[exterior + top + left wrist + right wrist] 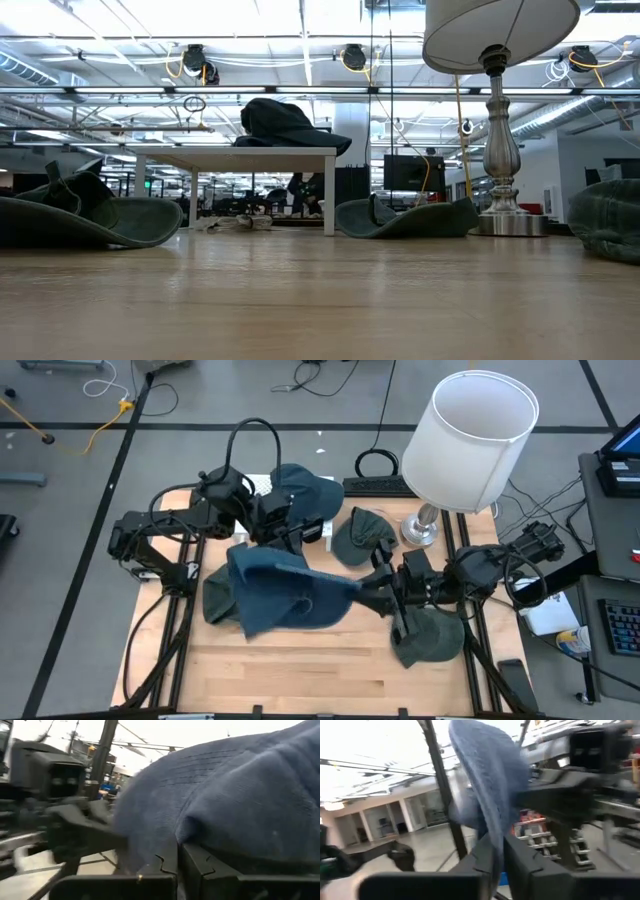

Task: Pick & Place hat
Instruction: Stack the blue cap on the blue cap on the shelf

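Observation:
A blue hat (285, 598) hangs spread between both grippers over the middle of the table. It does not show in the low view, so it seems lifted clear. My left gripper (262, 545) is shut on its far edge, and my right gripper (362, 596) is shut on its right edge. A second blue hat (305, 490) lies at the far edge behind the left arm. Green hats lie at the left (218, 600), far middle (360, 532) and near right (432, 640) of the table. My left gripper pinches a bunched fold of the blue hat's cloth (186, 827) between its two shut fingers (165, 862), coming from the table's left. The hat bulges out beyond the fingers. My right gripper pinches the hat's thin right edge (496, 832) between its shut fingers (520, 860), coming level from the table's right. The cloth stands edge-on beyond the fingers.
A lamp with a white shade (470, 435) stands on a metal base (420, 528) at the far right, close to the right arm. In the low view, green hats (85, 215) (405, 215) (605, 220) rest on the wood. Bare wood (300, 670) lies along the near edge.

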{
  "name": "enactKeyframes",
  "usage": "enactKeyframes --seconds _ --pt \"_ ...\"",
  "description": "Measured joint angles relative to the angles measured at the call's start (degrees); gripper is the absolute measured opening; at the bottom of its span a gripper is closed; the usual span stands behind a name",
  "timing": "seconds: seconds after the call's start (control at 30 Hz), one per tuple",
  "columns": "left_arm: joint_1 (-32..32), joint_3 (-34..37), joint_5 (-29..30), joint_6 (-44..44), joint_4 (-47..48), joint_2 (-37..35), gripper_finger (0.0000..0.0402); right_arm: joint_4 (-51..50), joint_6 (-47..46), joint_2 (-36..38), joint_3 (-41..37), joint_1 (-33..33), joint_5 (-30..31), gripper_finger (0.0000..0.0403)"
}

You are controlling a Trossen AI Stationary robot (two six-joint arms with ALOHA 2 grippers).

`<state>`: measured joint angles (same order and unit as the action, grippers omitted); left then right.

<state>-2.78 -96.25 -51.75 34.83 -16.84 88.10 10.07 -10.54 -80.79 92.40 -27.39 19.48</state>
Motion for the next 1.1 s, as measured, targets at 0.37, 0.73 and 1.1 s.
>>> enactKeyframes --seconds 0.37,0.73,1.1 --pt "-0.4 0.0 -3.3 10.8 -4.7 -0.2 0.0076 -6.9 6.9 5.3 0.0 -4.8 5.6 0.0005" --pt "-1.6 0.0 -8.5 28.5 0.7 -0.2 0.0179 -20.0 34.8 9.2 0.0 -14.8 29.2 0.0005" --pt "-4.3 0.1 -5.8 25.1 23.6 -4.1 0.0184 -19.0 62.2 6.2 0.0 -19.6 42.9 0.0004"
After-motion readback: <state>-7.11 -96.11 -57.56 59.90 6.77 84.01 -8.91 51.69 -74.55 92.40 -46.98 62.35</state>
